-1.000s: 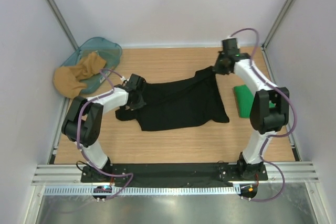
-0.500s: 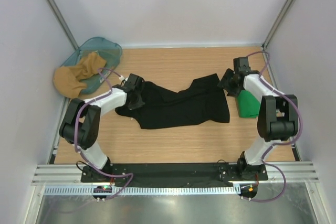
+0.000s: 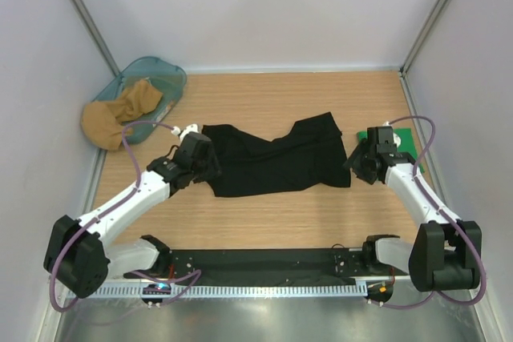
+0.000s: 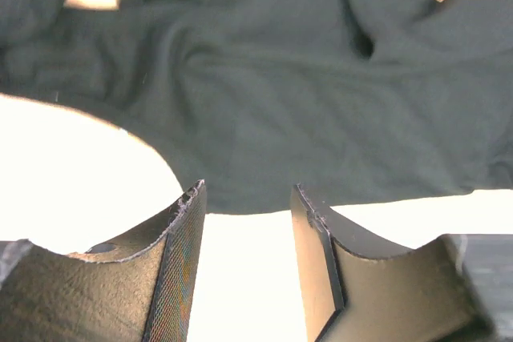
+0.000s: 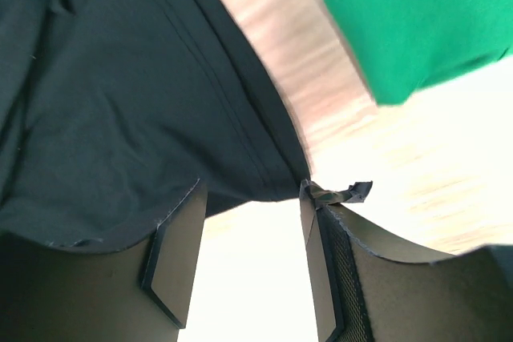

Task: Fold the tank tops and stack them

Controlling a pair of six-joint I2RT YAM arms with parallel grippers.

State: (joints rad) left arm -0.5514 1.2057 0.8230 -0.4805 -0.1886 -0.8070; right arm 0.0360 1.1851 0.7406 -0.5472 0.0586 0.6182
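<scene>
The black tank top (image 3: 272, 162) lies spread and wrinkled in the middle of the wooden table. My left gripper (image 3: 210, 164) sits at its left edge, open, with nothing between the fingers. The left wrist view shows the black tank top (image 4: 280, 102) just beyond the left gripper (image 4: 248, 198). My right gripper (image 3: 357, 162) is at the garment's right edge, also open and empty. In the right wrist view the black hem (image 5: 120, 102) lies just ahead of the right gripper (image 5: 252, 194). The green tank top (image 3: 405, 138) (image 5: 401, 22) lies folded at the right, partly hidden by my right arm.
A teal basket (image 3: 164, 76) stands at the back left with a tan cloth (image 3: 119, 116) spilling over its rim. Pale walls close in the table on three sides. The black mounting rail (image 3: 264, 260) runs along the near edge.
Both grippers have opened and let go of the black tank top, which has dropped flat onto the table. The left gripper has risen, and the right arm has drawn back toward the near side from the far corner.
</scene>
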